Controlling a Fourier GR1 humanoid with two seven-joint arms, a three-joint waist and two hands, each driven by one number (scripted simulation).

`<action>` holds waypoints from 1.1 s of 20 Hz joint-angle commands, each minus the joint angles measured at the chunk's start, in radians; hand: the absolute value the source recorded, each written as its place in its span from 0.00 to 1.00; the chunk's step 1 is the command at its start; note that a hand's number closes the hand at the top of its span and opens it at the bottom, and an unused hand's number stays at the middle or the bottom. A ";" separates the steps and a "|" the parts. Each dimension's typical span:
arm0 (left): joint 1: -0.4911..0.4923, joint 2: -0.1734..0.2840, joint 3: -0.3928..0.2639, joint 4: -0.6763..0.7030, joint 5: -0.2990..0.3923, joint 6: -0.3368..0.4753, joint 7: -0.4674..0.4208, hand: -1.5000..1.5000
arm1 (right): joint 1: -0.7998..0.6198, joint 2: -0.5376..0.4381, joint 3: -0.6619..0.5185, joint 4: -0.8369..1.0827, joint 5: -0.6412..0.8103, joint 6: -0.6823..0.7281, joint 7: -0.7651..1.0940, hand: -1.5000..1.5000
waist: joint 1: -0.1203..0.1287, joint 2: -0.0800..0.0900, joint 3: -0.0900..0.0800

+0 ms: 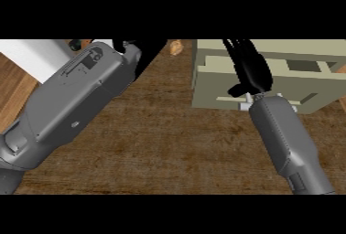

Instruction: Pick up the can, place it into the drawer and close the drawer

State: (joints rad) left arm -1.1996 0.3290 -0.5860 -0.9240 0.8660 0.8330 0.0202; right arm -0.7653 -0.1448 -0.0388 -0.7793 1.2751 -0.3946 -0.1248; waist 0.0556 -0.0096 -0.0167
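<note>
**Two arms up over the counter, can out of sight**

Much is hidden here. The left forearm (74,96) fills the left side, rising from the near left corner toward the far edge, and its hand (138,48) is cut off by the far edge of the view; only a dark part of it shows, and whether its fingers are open or curled cannot be told. It hides a good part of the wooden counter (162,146) and the lower end of a white slab (30,52) at the far left. Two small orange-brown shapes (177,46) peep out at the far edge beside that hand; what they are cannot be made out.

The right forearm (287,141) comes in from the near right and its black hand (249,68) lies over the pale green drawer unit (209,82) at the far right. The fingers stretch long and straight toward the far side, holding nothing visible. The hand covers the middle of the unit's front, where a small light handle (247,104) shows just at the wrist.

The can shows nowhere; where it lies cannot be told. No label or writing can be read.
</note>
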 commanded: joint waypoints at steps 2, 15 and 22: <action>0.036 0.011 0.015 -0.048 -0.014 0.002 -0.002 0.00 | -0.020 -0.009 -0.061 0.189 -0.013 -0.159 -0.049 0.00 | 0.004 0.028 0.019; 0.066 0.078 -0.015 -0.221 -0.062 0.051 0.116 0.00 | -0.287 -0.056 -0.147 0.459 0.013 -0.291 -0.003 0.00 | 0.046 0.032 0.019; 0.092 0.126 0.029 -0.215 -0.063 -0.004 0.111 0.00 | -0.399 -0.083 -0.150 0.534 0.042 -0.281 0.054 0.00 | 0.052 0.043 0.019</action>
State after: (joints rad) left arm -1.1185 0.4315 -0.5668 -1.1173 0.8067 0.8362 0.1164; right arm -1.0993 -0.2112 -0.1771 -0.2725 1.3086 -0.6463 -0.1094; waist 0.0926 0.0338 0.0043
